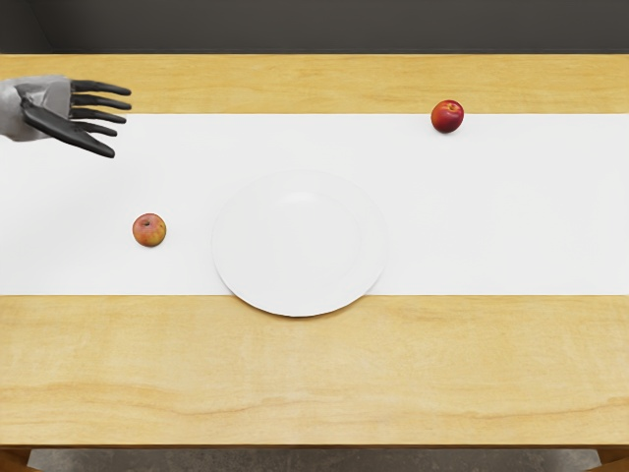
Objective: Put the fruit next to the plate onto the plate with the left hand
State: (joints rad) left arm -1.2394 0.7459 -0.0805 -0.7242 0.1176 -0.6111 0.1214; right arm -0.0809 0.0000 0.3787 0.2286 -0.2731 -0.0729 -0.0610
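The left hand (84, 116) hangs near the table's far left edge, fingers spread, holding nothing. The small apple (149, 230) sits just left of the white plate (299, 285), waiting to be picked up.

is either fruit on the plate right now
No, the orange-red fruit lies on the white cloth left of the plate, apart from it, and the red fruit sits far off toward the back right.

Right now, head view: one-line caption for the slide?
Left hand open, upper left; orange apple beside the white plate, red apple far right.
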